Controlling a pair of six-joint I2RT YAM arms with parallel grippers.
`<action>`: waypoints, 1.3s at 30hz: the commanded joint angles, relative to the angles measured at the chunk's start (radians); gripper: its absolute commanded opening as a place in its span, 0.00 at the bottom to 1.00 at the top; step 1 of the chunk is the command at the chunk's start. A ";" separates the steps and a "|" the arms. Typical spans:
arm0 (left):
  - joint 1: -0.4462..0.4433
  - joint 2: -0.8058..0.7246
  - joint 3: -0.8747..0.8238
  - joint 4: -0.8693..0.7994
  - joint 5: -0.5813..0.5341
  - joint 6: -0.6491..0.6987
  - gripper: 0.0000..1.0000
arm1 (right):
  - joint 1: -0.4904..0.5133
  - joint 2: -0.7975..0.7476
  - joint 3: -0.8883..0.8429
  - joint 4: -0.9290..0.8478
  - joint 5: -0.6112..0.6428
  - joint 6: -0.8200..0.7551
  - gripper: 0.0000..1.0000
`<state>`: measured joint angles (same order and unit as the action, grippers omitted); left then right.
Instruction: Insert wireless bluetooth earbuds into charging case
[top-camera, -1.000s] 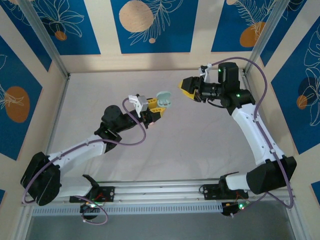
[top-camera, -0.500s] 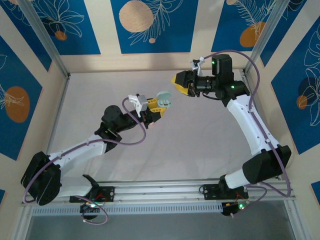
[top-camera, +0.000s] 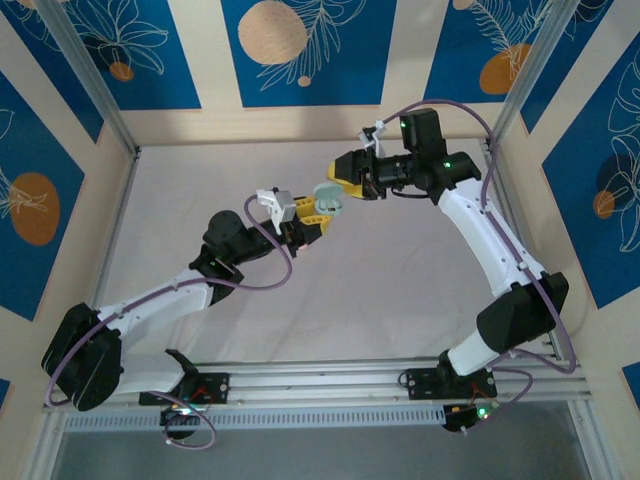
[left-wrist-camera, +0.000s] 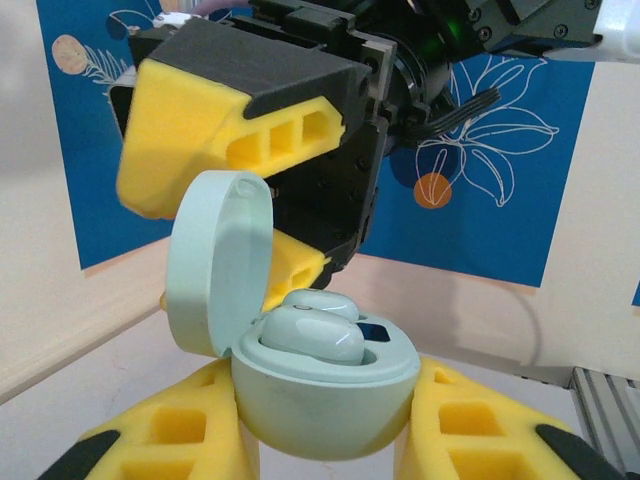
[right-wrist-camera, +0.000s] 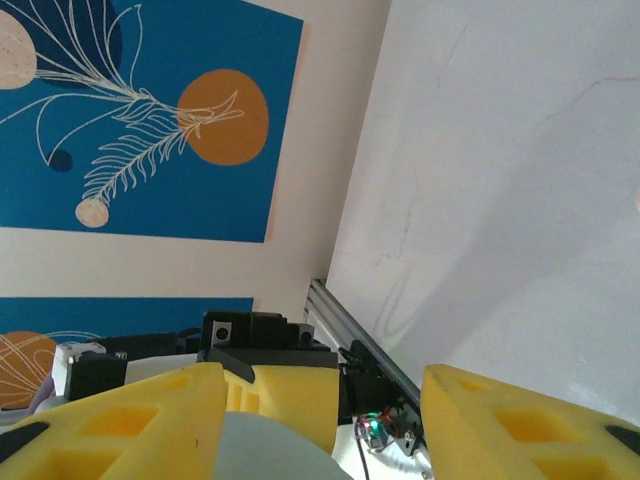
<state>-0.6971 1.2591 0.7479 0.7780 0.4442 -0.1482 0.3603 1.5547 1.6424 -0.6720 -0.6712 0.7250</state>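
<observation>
- Your left gripper (left-wrist-camera: 325, 445) is clenched on the charging case (left-wrist-camera: 322, 400) — a yellow pad presses on each side of its mint-green lower shell, and the case sits upright between them.
- The case's lid (left-wrist-camera: 215, 262) stands hinged open, rising up and to the left in the left wrist view.
- The wireless bluetooth earbuds (left-wrist-camera: 312, 328) you can see are two pale mint ones. They lie side by side in the case, with their rounded backs rising above its rim.
- Your right gripper (right-wrist-camera: 322, 425) is released. Its yellow fingers (right-wrist-camera: 125, 425) stand apart, and a pale curved edge of the lid shows in the gap between them at the bottom of the right wrist view.
- You cannot tell whether either of those fingers touches the lid.
- Seen from the left wrist, one right finger hangs just above and behind the lid — the other sits lower, behind the case.
- From above, your two grippers meet nose to nose over the rear middle of the white table (top-camera: 400, 290), with the case between them.
- Blue leaf-print panels (top-camera: 300, 50) line the walls around the table.
</observation>
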 joint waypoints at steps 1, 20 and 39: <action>-0.012 -0.016 0.004 0.044 0.011 0.003 0.25 | 0.023 0.021 0.057 -0.099 -0.039 -0.071 0.54; -0.012 -0.014 0.008 0.033 -0.001 0.014 0.25 | 0.035 -0.003 0.058 -0.142 -0.039 -0.113 0.55; -0.013 -0.006 0.007 0.090 -0.018 -0.008 0.25 | -0.035 -0.151 -0.247 0.170 -0.322 0.117 0.57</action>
<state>-0.6971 1.2591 0.7479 0.8021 0.4358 -0.1490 0.3210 1.4105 1.4147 -0.5285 -0.9005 0.7918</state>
